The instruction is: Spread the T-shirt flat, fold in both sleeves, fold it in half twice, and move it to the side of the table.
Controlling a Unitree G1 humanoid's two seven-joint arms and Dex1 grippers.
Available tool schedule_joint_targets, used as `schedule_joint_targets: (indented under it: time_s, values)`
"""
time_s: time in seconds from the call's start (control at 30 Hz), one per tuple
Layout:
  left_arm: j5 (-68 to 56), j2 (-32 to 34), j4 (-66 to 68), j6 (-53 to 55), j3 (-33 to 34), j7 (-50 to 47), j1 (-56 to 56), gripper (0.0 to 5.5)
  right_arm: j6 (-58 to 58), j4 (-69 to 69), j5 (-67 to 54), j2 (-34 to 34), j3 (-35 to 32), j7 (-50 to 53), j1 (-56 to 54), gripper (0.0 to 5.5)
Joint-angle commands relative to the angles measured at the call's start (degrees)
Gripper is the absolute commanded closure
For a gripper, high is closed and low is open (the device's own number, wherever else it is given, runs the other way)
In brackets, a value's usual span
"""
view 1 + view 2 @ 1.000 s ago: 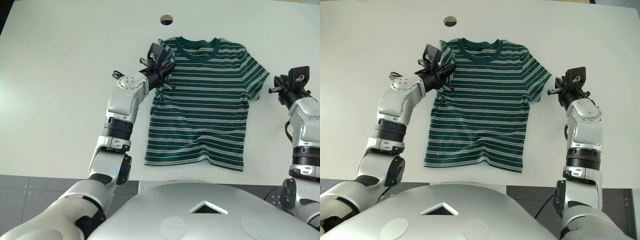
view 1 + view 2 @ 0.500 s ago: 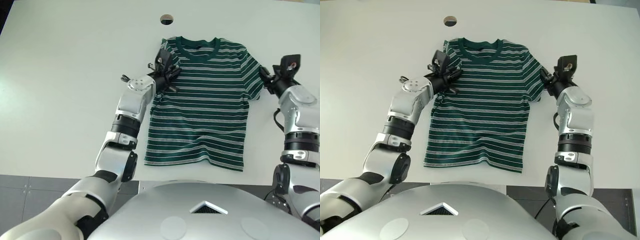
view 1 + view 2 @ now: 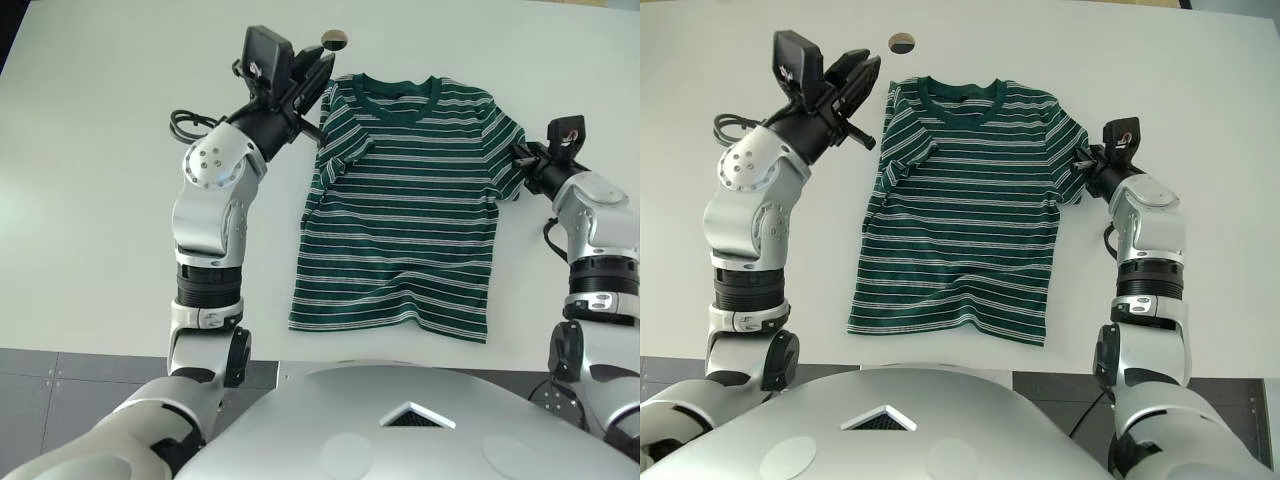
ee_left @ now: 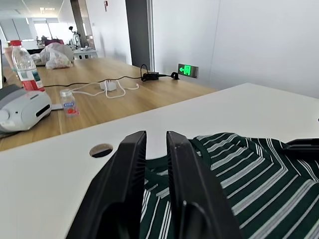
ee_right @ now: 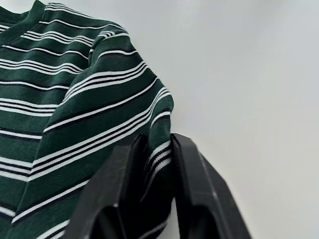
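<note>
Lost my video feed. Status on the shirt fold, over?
Left claw open, empty, raised beside collar. Right claw at right sleeve hem. Green-and-white striped T-shirt flat, left sleeve folded in.

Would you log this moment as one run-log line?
T-shirt flat | left sleeve folded in | left gripper open, raised | right gripper shut on right sleeve

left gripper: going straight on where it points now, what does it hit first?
Likely nothing on the table, as it would pass out over the far edge; left gripper sits raised, depth unclear.
</note>
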State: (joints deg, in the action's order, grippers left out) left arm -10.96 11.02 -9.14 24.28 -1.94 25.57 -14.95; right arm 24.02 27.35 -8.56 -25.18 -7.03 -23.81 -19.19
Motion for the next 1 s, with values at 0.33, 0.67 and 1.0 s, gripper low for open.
schedule_joint_targets:
  time_s: [0.33,0.67,1.0]
  values:
    - [7.43,9.18,0.56,-6.83,-5.14,2.59,12.65,4.74,5.93,-16.17,0.35,1.01,4.60,-1.44,0.70,5.39]
    - [7.09,4.41,5.59,-12.39,-6.21,1.33,11.67,4.74,8.23,-15.77,4.18,3.89,14.89,-4.00,-1.88,5.39]
    - [7.45,4.48,8.94,-16.42,-3.95,-0.20,10.85,4.74,8.49,-18.09,2.66,5.45,14.87,-5.84,0.05,3.60]
